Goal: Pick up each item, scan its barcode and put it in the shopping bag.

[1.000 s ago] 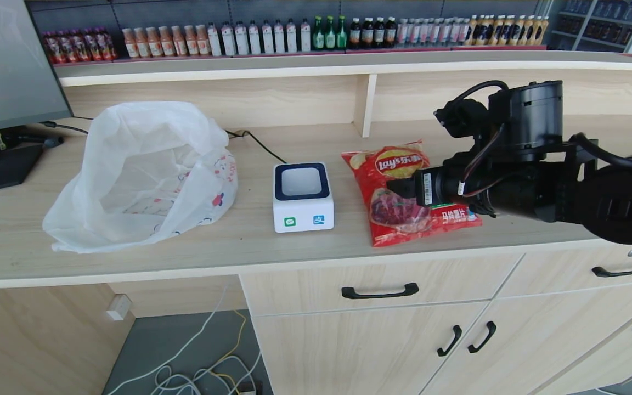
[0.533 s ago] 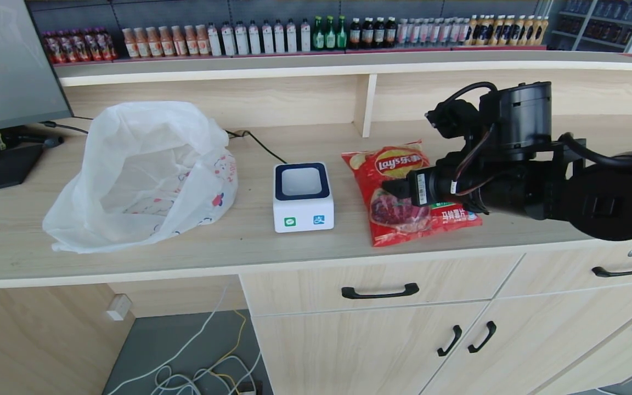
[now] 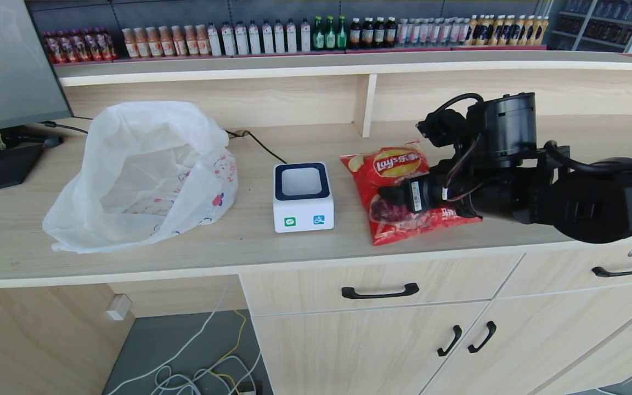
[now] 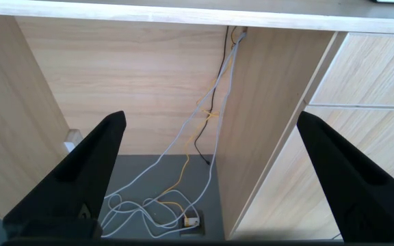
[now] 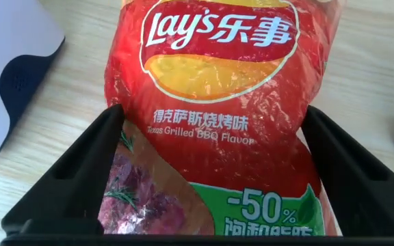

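A red chips bag (image 3: 398, 164) lies flat on the wooden counter (image 3: 239, 241), right of the white scanner (image 3: 303, 196). My right gripper (image 3: 388, 194) is low over the middle of the bag, open. In the right wrist view its two black fingers (image 5: 81, 184) stand either side of the chips bag (image 5: 217, 123), with the scanner (image 5: 12, 75) at the edge. The white plastic shopping bag (image 3: 146, 170) sits open-mouthed at the counter's left. My left gripper (image 4: 211, 178) is open just off the counter's front edge, holding nothing.
A monitor (image 3: 9, 60) stands at the far left, and a black cable (image 3: 255, 140) runs behind the scanner. A raised back shelf with a divider (image 3: 368, 104) bounds the counter. Drawers with black handles (image 3: 379, 292) sit below. Loose cables (image 4: 176, 205) lie on the floor.
My right arm has moved left and down, bringing the gripper closer onto the chips bag. The bag's top edge has shifted slightly. The shopping bag and scanner have not moved.
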{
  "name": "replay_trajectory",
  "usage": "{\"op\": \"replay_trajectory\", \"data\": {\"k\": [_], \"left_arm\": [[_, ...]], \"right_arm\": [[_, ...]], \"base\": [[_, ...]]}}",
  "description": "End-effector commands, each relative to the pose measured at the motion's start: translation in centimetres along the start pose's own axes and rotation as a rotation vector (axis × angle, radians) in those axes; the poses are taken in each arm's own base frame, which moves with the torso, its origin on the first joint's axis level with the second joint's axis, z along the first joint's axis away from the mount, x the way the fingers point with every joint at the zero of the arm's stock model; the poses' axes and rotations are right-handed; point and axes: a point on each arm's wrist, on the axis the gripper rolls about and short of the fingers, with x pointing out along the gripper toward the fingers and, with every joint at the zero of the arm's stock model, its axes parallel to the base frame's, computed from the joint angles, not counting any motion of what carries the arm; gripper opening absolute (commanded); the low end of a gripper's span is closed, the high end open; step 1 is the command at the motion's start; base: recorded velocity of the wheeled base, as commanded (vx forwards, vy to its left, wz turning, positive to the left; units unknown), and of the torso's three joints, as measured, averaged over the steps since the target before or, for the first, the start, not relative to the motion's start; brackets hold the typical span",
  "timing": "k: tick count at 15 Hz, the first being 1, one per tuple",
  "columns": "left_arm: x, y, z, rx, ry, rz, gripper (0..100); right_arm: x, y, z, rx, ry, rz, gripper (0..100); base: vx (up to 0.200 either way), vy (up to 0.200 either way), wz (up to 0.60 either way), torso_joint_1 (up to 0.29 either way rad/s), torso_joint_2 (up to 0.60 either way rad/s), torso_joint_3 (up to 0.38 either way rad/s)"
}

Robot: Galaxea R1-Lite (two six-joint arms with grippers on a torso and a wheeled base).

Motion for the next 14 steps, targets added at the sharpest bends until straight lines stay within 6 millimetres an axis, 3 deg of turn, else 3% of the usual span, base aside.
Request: {"op": "replay_trajectory", "data": {"k": [1, 14], "left_arm": [[0.0, 0.0, 0.0, 0.0, 0.0, -0.001, 100], [0.0, 0.0, 0.0, 0.0, 0.0, 0.0, 100]], "right_arm": [[0.3, 0.0, -0.2, -0.013, 0.007, 0.001, 100], [1.4, -1.0, 0.7, -0.063, 0.089, 0.003, 100]], "base": [[0.0, 0.0, 0.0, 0.0, 0.0, 0.0], [0.0, 0.0, 0.0, 0.0, 0.0, 0.0]]}}
